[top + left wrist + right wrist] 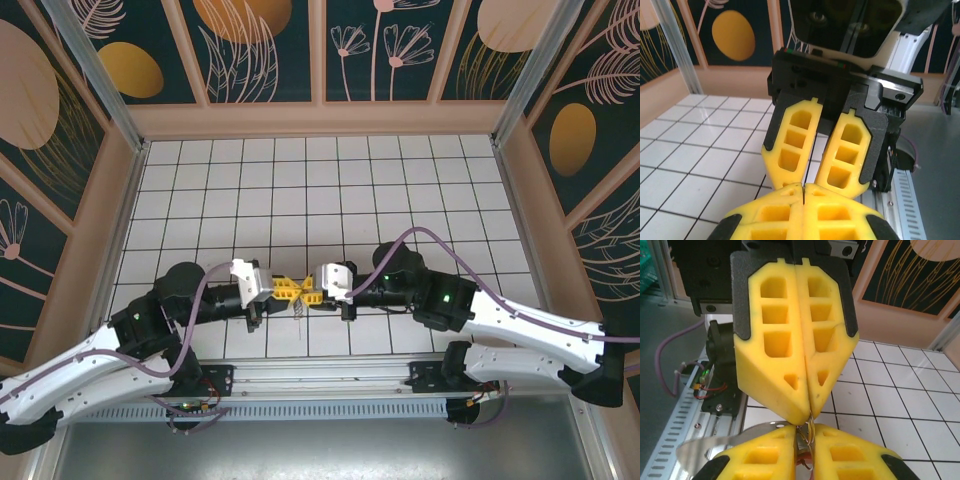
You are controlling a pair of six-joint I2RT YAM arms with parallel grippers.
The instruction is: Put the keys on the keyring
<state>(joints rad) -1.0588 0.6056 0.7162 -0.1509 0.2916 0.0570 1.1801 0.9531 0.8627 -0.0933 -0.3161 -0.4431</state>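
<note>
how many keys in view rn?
1. The key: its silver blade sticks out sideways beside the right gripper jaws, with a bit of red head between them. More keys may be hidden behind the yellow jaws.

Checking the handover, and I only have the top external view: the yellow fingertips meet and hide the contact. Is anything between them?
Observer: Yes. The right wrist view shows a thin wire ring running from the left gripper's tips down between the right gripper's fingers.
Operator: Is the left gripper closed?
Observer: Its fingers press together, no gap, in the left wrist view.
Operator: Any key there?
Observer: Yes, its silver blade sticks out beside the right fingers, with a red speck low between them.
</note>
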